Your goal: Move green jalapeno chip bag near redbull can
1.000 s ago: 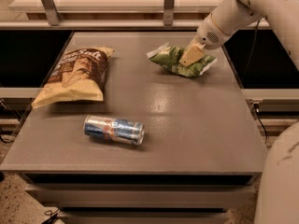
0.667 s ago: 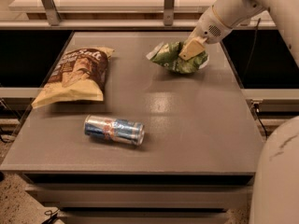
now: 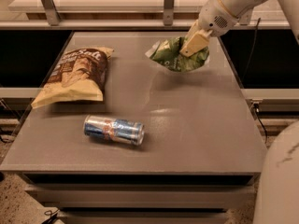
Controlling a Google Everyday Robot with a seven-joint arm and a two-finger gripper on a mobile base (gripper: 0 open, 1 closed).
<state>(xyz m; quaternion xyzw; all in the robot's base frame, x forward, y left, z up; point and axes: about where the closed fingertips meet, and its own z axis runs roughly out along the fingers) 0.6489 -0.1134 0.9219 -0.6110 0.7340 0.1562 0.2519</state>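
Observation:
The green jalapeno chip bag (image 3: 174, 56) is a small wrinkly green bag at the far right of the grey table (image 3: 196, 125). My gripper (image 3: 193, 45) comes in from the upper right and is shut on the bag's right part, with the bag hanging just off the table top. The redbull can (image 3: 114, 129) lies on its side near the front left of the table, silver and blue, well apart from the green bag.
A larger brown-and-tan chip bag (image 3: 74, 74) lies flat at the left of the table. A metal rail (image 3: 140, 24) with uprights runs behind the table's far edge. Part of my white arm (image 3: 280, 181) shows at the lower right.
My gripper has closed in on the green bag and shifted a little up with it; the bag has risen slightly off the table. The can and the brown bag have not moved.

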